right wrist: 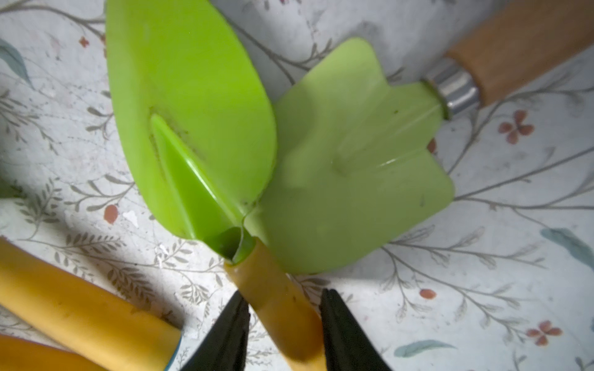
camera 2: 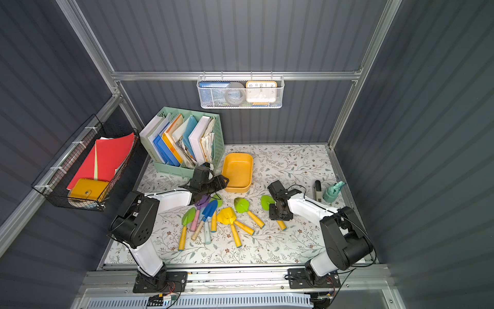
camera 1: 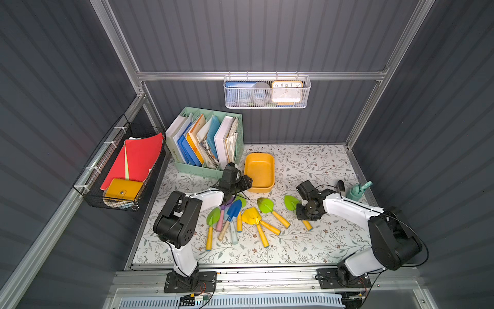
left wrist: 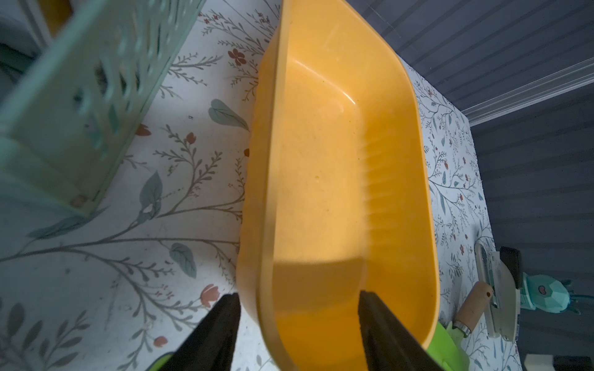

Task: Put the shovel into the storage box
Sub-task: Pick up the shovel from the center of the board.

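Observation:
The yellow-orange storage box stands empty behind the shovels. My left gripper is open and straddles its near wall, one finger inside and one outside. A green shovel with a yellow handle lies on the table at the right. My right gripper points down over it, its jaws closing on both sides of the handle just behind the blade. The blade overlaps a pale green square spade with a wooden handle.
Several more shovels lie in a loose pile between the arms. A mint file organiser stands left of the box. A teal spray bottle and a stapler sit at the right edge. Wire baskets hang on the walls.

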Motion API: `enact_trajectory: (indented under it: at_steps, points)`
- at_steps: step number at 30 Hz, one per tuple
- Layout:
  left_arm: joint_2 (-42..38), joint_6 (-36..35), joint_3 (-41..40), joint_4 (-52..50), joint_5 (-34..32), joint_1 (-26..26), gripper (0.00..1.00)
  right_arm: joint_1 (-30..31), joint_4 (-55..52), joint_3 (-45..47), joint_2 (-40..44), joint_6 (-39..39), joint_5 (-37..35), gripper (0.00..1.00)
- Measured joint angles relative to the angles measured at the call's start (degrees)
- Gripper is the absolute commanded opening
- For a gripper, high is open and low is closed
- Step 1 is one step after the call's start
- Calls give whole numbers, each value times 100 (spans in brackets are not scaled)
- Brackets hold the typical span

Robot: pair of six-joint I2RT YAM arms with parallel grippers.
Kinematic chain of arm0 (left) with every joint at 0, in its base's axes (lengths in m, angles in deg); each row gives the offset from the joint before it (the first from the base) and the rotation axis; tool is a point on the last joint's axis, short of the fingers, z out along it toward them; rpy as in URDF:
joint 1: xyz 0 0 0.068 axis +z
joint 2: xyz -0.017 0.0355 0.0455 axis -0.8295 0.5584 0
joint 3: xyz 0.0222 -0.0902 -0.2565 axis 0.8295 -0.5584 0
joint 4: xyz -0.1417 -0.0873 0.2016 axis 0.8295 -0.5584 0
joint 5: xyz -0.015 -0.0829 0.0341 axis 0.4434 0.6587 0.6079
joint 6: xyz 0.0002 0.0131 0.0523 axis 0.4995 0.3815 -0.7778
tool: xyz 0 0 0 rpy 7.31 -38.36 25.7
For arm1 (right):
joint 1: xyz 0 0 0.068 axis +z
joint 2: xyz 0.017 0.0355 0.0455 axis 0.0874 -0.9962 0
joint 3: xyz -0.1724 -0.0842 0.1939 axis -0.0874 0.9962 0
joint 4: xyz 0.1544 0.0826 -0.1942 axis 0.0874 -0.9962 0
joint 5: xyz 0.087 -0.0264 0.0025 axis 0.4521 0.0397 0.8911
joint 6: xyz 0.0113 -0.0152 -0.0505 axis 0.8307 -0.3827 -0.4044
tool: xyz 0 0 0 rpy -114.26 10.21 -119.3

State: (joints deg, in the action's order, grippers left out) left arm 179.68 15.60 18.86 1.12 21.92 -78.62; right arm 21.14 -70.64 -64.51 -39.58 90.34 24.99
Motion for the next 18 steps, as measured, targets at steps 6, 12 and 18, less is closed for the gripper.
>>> enact_trajectory:
  at_steps: [6,12,18]
  points:
    - [-2,57,81,-258,-48,0,59,149,-81,-90,-103,-46,-85,26]
    - [-2,66,348,-527,-122,0,58,219,-136,-195,-190,-107,-125,19]
    - [-2,63,710,-839,-317,0,58,280,-236,-225,-173,-109,-149,15]
